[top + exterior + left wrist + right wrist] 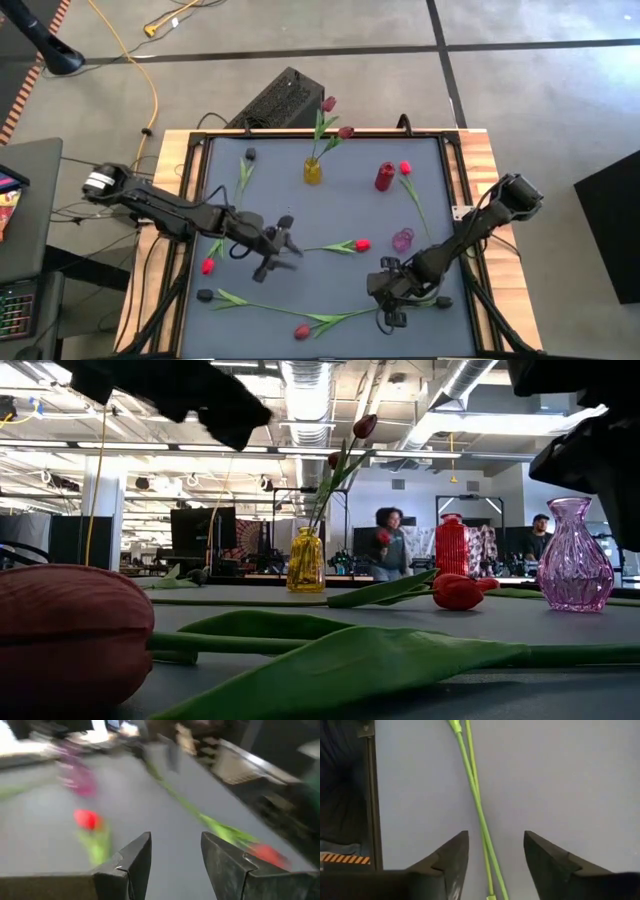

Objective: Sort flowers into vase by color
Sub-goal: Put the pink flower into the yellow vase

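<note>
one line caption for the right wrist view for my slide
Right tool open above two crossing green tulip stems lying on the grey table.

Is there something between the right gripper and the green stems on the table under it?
Nothing visible is in the way. The right gripper is open over the grey table, and the two thin green stems run straight into the gap between its fingers, with only bare surface around them.
</note>
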